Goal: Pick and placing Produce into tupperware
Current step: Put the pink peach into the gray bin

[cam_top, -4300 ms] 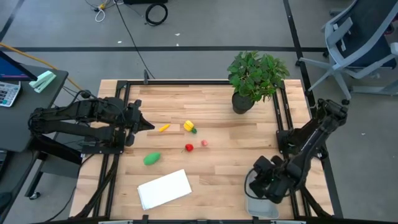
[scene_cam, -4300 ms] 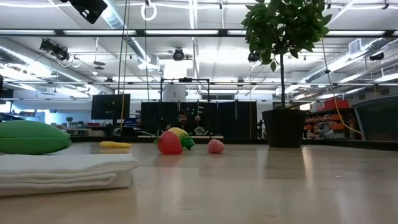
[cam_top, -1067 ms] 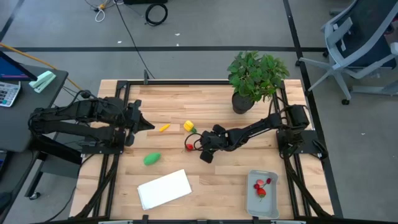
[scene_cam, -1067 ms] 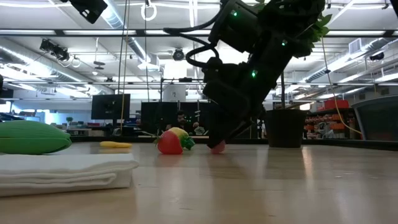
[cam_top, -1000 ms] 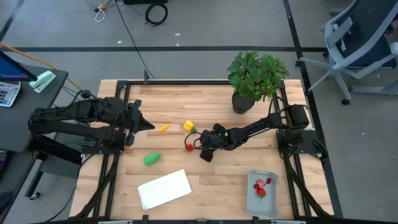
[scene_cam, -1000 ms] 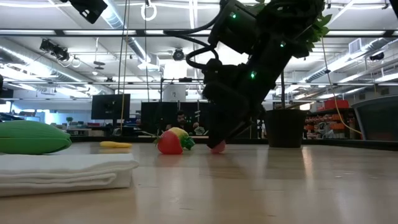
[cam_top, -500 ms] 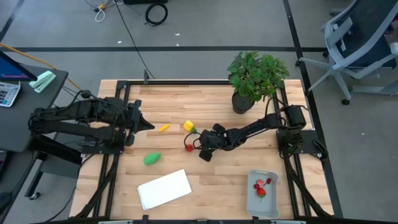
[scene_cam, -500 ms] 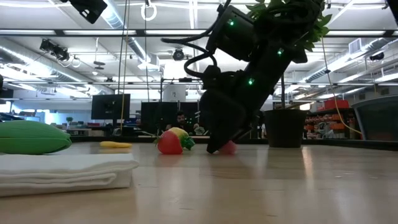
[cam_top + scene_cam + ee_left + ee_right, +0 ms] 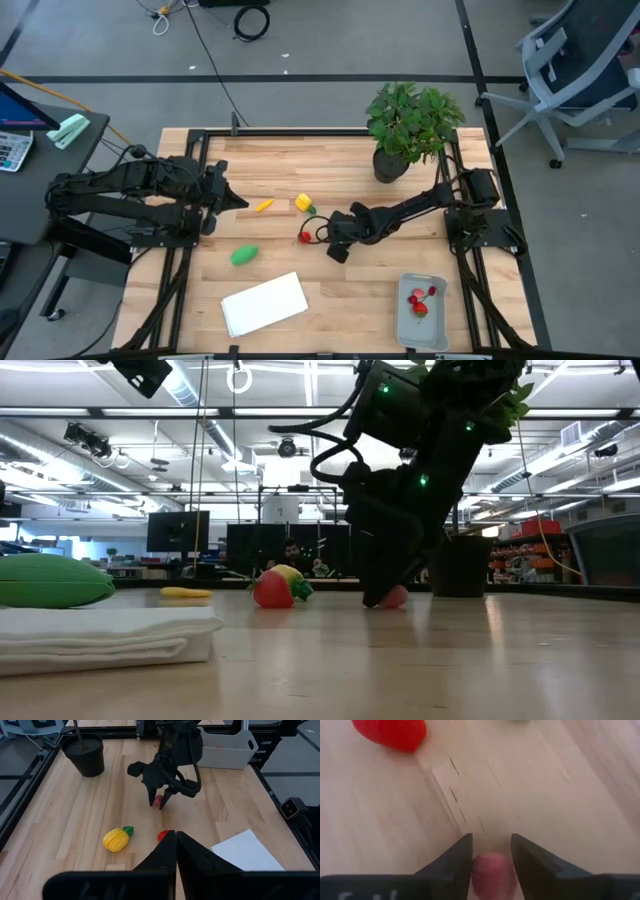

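Counting on the desk:
- Two dark robot arms are showing, each carrying one tool: left tool, right tool.
- One pale grey-blue rectangular plastic tupperware is sitting there, holding at least two small red toy pieces; exact number not resolving.
- Five toy produce pieces are lying outside it:
  - one yellow pineapple-like piece with a green tip
  - one slim yellow piece
  - one red strawberry-like piece
  - one green oval piece
  - one small pink piece, sitting between the right tool's fingers
- One flat white rectangular sheet is lying there.
- One leafy green potted plant is standing there.
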You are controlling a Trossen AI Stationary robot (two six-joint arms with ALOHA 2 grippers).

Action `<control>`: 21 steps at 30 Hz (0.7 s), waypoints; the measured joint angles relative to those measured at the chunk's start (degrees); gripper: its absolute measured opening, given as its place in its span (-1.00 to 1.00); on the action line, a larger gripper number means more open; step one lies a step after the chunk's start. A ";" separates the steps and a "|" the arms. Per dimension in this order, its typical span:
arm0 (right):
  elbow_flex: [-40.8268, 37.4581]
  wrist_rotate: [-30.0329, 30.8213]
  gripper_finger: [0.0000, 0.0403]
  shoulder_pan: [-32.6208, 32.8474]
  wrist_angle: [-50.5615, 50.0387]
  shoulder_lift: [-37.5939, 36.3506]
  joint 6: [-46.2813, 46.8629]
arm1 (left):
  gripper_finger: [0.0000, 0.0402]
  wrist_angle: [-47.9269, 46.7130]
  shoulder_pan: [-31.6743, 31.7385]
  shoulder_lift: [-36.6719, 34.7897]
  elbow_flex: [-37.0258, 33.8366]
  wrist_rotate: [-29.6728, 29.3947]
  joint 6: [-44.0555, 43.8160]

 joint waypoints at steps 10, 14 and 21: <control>-0.02 2.46 -0.32 1.91 0.34 0.01 -0.07 | -0.89 0.01 -0.01 0.00 0.00 0.01 0.00; -0.02 2.48 -0.33 1.91 0.34 0.02 0.27 | -0.88 0.00 0.00 0.00 0.00 0.00 0.00; -0.04 3.09 -0.67 2.22 0.38 0.03 2.68 | -0.94 0.00 -0.02 -0.01 0.00 0.01 0.00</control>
